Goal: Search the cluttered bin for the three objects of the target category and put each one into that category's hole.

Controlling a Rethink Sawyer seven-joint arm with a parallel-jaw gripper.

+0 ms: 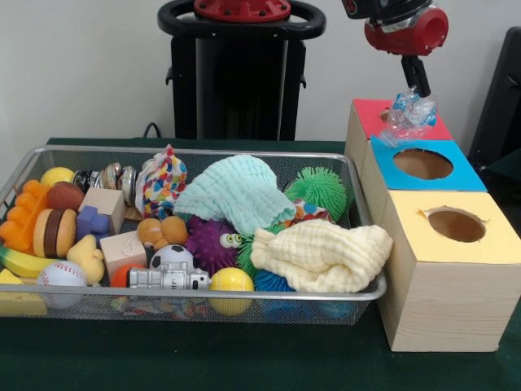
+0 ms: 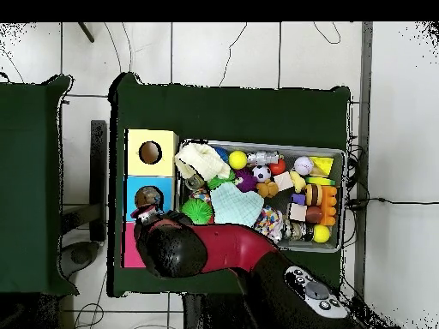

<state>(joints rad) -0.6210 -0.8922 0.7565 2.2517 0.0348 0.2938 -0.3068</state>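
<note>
A: Going front to back: yellow box (image 1: 453, 273), blue box (image 1: 423, 167), red box (image 1: 368, 119). Where's the wrapper sitting?

B: The pincer (image 1: 413, 99) is pinching the crinkly plastic wrapper (image 1: 408, 113), dangling just above the blue box's hole.

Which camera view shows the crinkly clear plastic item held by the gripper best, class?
The front view: the crinkly plastic item hangs in the gripper above the blue-topped box, in plain sight. In the overhead view the arm covers that spot, so the item cannot be made out.
</note>
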